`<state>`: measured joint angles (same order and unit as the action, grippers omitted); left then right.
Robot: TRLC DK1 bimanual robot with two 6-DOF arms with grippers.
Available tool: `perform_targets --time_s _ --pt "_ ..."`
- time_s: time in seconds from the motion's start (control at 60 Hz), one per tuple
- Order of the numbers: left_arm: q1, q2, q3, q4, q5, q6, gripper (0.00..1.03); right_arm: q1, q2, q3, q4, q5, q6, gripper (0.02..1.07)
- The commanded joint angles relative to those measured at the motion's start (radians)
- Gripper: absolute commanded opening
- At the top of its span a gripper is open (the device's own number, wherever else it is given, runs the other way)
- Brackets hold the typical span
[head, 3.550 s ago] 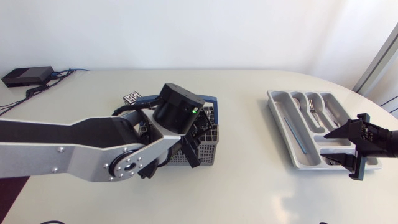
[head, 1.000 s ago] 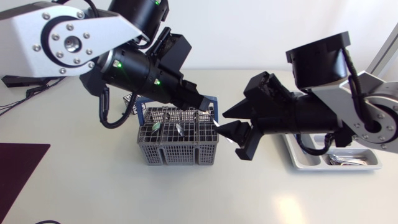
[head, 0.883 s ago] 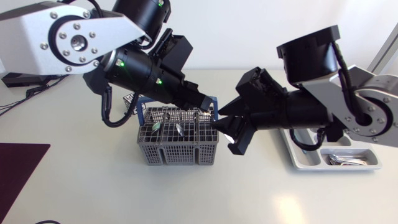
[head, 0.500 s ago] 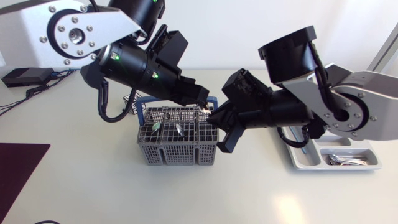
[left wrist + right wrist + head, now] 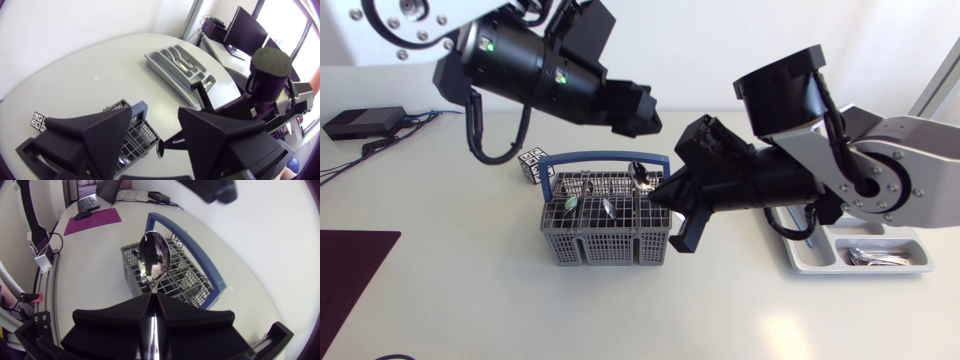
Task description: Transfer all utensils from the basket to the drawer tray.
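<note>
The grey wire basket (image 5: pixel 605 238) with a blue handle (image 5: pixel 600 157) stands mid-table and holds several utensils (image 5: pixel 588 200). My right gripper (image 5: pixel 667 196) is just right of the basket's top, shut on the handle of a metal spoon (image 5: pixel 641 176) whose bowl hangs over the basket. In the right wrist view the spoon (image 5: pixel 154 260) sticks out from the shut gripper (image 5: pixel 152 302), above the basket (image 5: pixel 172 277). My left gripper (image 5: pixel 638 108) is open and empty, higher up behind the basket. The grey drawer tray (image 5: pixel 855 262) lies at the right, mostly hidden by my right arm.
A small marker cube (image 5: pixel 532 165) sits behind the basket at its left. A dark mat (image 5: pixel 345 285) lies at the table's left front, and a black box (image 5: pixel 360 122) with cables at the far left. In the left wrist view the tray (image 5: pixel 182 65) lies beyond the basket (image 5: pixel 136 137).
The right gripper came in from the right and shut on the spoon. The left gripper then opened, let the spoon go and rose up and away from the basket.
</note>
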<state>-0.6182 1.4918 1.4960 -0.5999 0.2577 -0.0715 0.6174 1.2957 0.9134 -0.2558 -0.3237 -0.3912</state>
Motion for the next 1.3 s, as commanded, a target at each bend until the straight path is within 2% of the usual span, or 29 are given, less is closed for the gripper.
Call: perform_targets --time_s 0.0,0.15,0.283,0.483,0.567,0.683,0.9,1.217,1.283 --pt "0.031 0.007 0.053 0.009 0.012 -0.001 0.99 -0.030 -0.012 -0.041 -0.028 -0.038 -0.037 0.07" --pt "0.095 0.010 0.061 0.028 0.003 0.045 0.99 -0.134 -0.035 -0.071 -0.108 -0.117 -0.141 0.07" --pt "0.160 0.010 0.032 0.066 -0.026 0.127 0.99 -0.311 -0.058 -0.090 -0.220 -0.224 -0.316 0.07" --pt "0.225 -0.004 -0.026 0.083 -0.041 0.248 0.99 -0.679 -0.004 -0.057 -0.468 -0.318 -0.768 0.07" --pt "0.241 -0.019 -0.074 0.135 -0.041 0.292 0.99 -0.835 0.088 -0.004 -0.580 -0.327 -0.977 0.07" --pt "0.244 -0.034 -0.112 0.141 -0.041 0.352 0.99 -1.016 0.231 0.094 -0.701 -0.327 -1.207 0.07" --pt "0.232 -0.068 -0.195 0.172 -0.037 0.483 0.98 -1.223 0.442 0.268 -0.769 -0.308 -1.456 0.08" --pt "0.190 -0.146 -0.329 0.207 -0.032 0.662 0.98 -1.311 0.629 0.384 -0.743 -0.138 -1.631 0.09" --pt "0.184 -0.165 -0.365 0.226 -0.032 0.720 0.98 -1.315 0.643 0.367 -0.681 -0.104 -1.644 0.17"
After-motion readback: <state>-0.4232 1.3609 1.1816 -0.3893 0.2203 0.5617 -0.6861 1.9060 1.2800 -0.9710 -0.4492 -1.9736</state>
